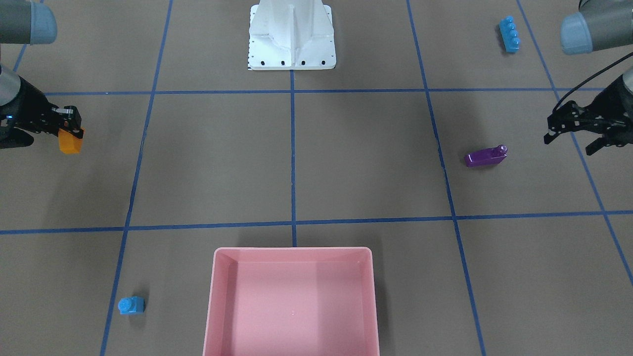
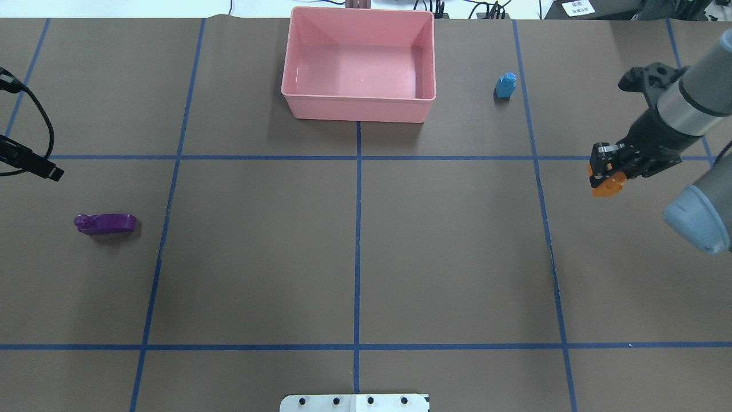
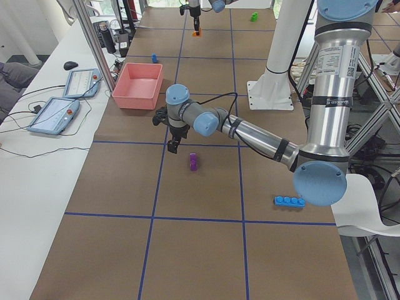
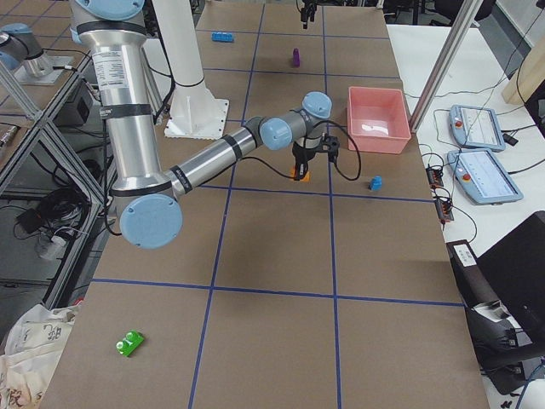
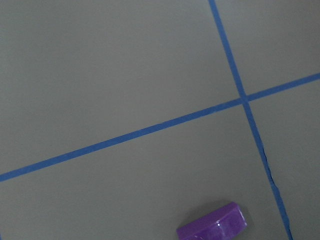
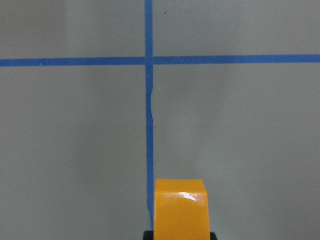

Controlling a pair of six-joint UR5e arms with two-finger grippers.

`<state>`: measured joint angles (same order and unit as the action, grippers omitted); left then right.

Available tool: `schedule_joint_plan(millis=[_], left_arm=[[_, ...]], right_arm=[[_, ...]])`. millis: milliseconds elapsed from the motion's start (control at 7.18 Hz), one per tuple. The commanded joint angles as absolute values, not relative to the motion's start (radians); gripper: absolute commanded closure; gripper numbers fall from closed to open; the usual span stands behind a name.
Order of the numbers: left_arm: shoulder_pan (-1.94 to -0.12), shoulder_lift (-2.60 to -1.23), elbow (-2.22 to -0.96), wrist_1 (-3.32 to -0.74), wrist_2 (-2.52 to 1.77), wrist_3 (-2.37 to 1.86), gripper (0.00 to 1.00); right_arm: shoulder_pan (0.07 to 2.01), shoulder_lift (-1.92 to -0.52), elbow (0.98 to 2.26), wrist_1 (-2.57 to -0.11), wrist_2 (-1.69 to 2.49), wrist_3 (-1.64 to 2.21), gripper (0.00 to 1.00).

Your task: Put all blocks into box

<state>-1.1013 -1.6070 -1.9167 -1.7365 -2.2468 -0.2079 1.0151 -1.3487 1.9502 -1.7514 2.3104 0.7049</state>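
Carrying is the step in hand: the small glossy orange sloped plastic brick (image 2: 607, 186) is clamped in the right pincer (image 2: 605, 171) at 3 o'clock on the brown surface (image 2: 354, 257) in the overhead view, apparently lifted clear. The shallow pink plastic box (image 2: 357, 109) sits at 12 o'clock and holds no blocks. In my judgement, the next move calls for travel toward 10 o'clock, clearing the box wall before release. The left pincer (image 1: 571, 140) hangs with jaws wide near the long purple brick (image 2: 106, 224) at 9 o'clock. The small light-blue brick (image 2: 505, 86) stands at 1 o'clock.
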Motion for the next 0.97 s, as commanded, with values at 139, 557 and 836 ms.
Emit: schedule_joint_plan(millis=[139,557,836], left_arm=[[-1.051,-1.589,-1.918,-1.736,-2.192,0.107,0.0],[-0.922,-1.603,-1.902,-1.738,-2.121,0.11,0.0],[-0.876,-1.611,-1.885,-1.74,-2.063,0.112,0.0]], right_arm=[[1.02,-1.125,1.901,-1.884,2.307,0.812,1.0],[1.009,-0.921,1.755,-1.873,2.304,0.963,1.0],[1.003,-0.813,1.605,-1.774,2.303,1.052,1.0]])
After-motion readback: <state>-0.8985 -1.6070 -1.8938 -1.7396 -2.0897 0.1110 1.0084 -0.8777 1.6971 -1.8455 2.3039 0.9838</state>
